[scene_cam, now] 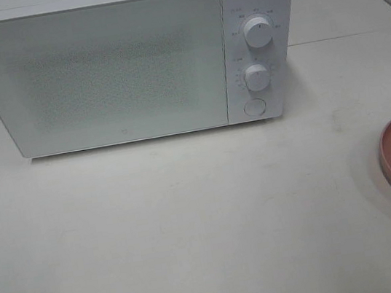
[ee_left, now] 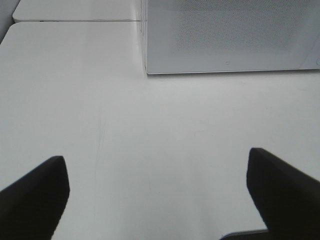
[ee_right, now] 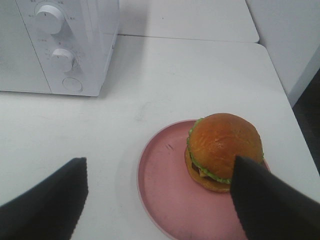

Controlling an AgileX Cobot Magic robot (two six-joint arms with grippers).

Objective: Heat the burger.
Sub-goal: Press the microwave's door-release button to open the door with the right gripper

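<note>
Right hand point(ee_right: 159, 165) is wide open, empty, hanging over the pink plate point(ee_right: 160, 185). The burger point(ee_right: 225, 147) sits on that plate, well below the fingers. Left hand point(ee_left: 156, 157) is open too, above the table point(ee_left: 150, 115). Microwave point(scene_cam: 110, 71) door's shut.

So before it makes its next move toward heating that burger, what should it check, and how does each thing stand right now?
1. Door of the microwave open for loading: not ok, it is shut.
2. Space free inside the microwave: cannot tell, the door hides it.
3. The burger upright on the pink plate: ok.
4. The right hand open and empty: ok.
5. The left hand open and empty, facing the microwave front: ok.
</note>
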